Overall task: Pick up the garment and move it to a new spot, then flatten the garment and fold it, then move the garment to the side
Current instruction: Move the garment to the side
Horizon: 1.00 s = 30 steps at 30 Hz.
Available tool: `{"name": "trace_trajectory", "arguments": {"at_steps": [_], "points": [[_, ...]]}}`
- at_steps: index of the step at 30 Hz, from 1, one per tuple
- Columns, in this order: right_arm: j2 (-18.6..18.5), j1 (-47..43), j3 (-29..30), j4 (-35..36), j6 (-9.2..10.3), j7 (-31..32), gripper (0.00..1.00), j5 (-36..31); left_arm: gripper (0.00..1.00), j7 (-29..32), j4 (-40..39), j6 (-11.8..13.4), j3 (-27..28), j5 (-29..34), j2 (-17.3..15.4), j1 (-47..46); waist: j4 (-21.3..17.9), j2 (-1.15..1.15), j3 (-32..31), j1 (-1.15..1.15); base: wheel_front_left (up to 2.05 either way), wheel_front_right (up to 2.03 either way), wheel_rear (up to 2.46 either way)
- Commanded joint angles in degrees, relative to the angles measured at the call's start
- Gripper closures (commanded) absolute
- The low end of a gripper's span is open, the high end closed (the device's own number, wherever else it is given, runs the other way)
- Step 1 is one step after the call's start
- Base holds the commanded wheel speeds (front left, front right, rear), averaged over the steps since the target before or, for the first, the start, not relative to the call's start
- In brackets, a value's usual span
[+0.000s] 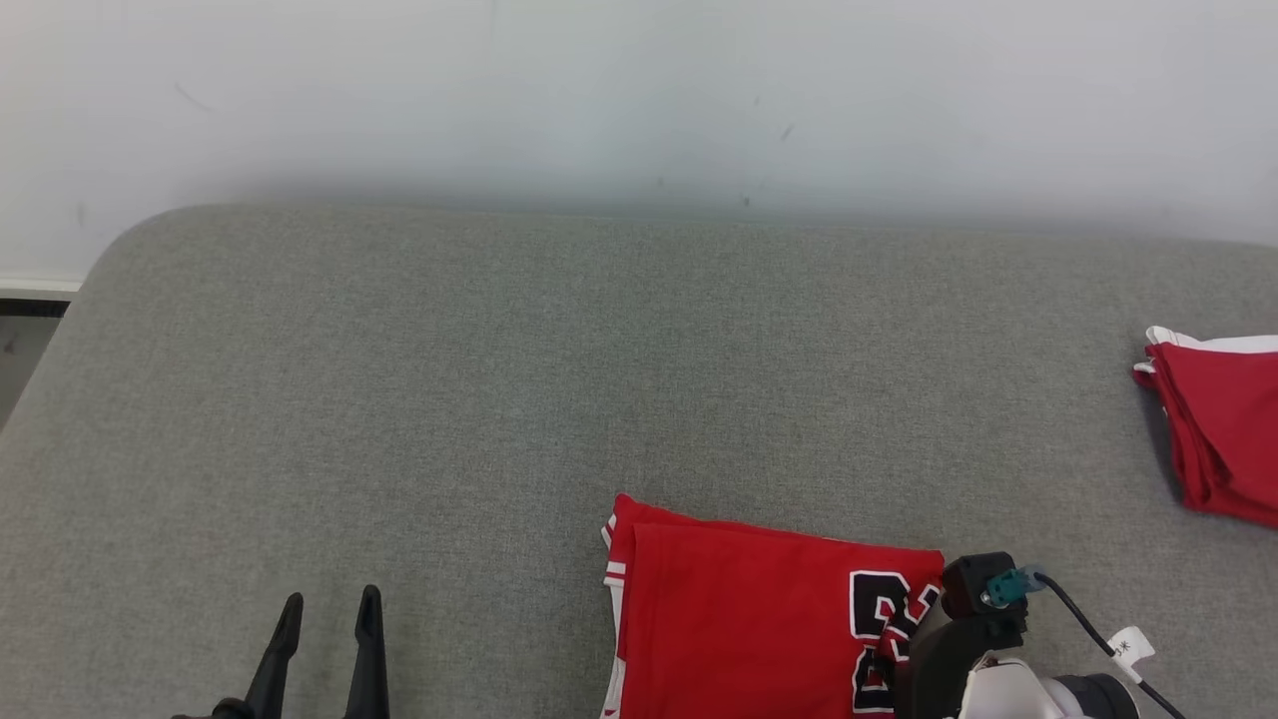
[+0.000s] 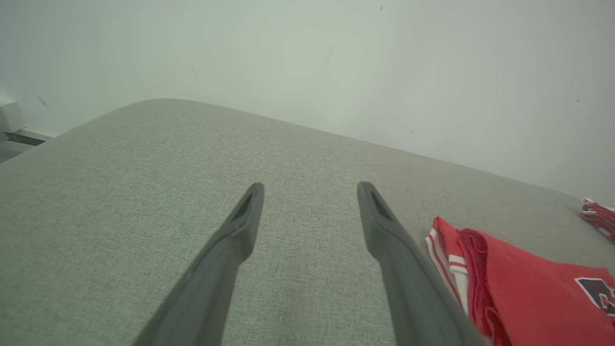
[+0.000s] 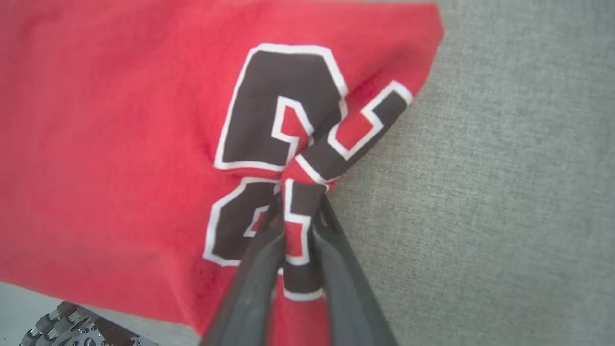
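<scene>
Pinching the right edge of the folded red jersey lying near and right on the grey cushion, the right gripper seemingly had only the sideways move remaining, while the left gripper hung open.

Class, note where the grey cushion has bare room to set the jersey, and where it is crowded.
Free: the wide stretch between wall, left gripper and red jersey; also the strip between jersey and the second red garment. Crowded: lower right, where the right gripper pinches the jersey.
</scene>
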<state>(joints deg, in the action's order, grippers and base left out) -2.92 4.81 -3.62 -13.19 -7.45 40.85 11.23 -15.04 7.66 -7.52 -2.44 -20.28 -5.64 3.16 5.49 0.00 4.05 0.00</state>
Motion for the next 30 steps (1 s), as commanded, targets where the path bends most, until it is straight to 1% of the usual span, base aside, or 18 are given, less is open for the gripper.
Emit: {"name": "trace_trajectory", "arguments": {"at_steps": [1,5,7,8,9,18,23,30], "points": [[0.0,0.4,0.5,-0.3,-0.02,-0.3,1.00,-1.3,0.00,-0.2,0.0,0.1,0.0,-0.3,-0.2,-0.2,-0.2,0.00,0.0,0.00,0.00,0.00,0.00],[-0.1,3.0,1.0,0.5,0.04,-0.6,1.00,-3.1,0.00,-0.2,-0.4,0.1,-0.1,-0.5,-0.1,-0.5,-1.0,0.00,0.5,0.00,0.00,0.00,0.00],[0.0,5.5,1.4,0.6,0.04,-0.6,1.00,-4.4,0.00,-0.2,-1.1,0.1,-0.3,-0.7,0.0,-1.4,-1.4,0.00,1.2,0.00,0.00,0.00,0.00],[-0.1,8.3,2.4,0.0,0.04,-0.3,1.00,-6.2,0.00,-0.2,-1.9,0.1,-0.6,-0.8,0.0,-2.0,-1.7,0.00,2.2,0.00,0.00,0.00,0.00],[-0.1,8.3,2.4,0.0,0.04,-0.3,1.00,-6.2,0.00,-0.2,-1.9,0.1,-0.6,-0.8,0.0,-2.0,-1.7,0.00,2.2,0.00,0.00,0.00,0.00],[-0.1,24.1,12.2,-3.3,0.04,2.3,1.00,-14.3,0.00,-0.2,-5.9,0.1,-1.8,0.2,0.6,-5.8,-2.9,0.00,8.2,0.00,0.00,0.00,0.00],[-1.7,30.7,17.0,-3.1,0.04,3.3,1.00,-17.1,0.00,-0.2,-6.8,0.1,-2.1,0.5,0.8,-7.1,-3.8,0.00,10.2,0.00,0.00,0.00,0.00],[-5.0,34.5,23.0,-0.3,0.04,5.5,1.00,-18.5,0.00,-0.2,-7.1,0.1,-2.9,0.8,0.7,-8.3,-5.2,0.00,11.8,0.00,0.00,0.00,0.00]]}}
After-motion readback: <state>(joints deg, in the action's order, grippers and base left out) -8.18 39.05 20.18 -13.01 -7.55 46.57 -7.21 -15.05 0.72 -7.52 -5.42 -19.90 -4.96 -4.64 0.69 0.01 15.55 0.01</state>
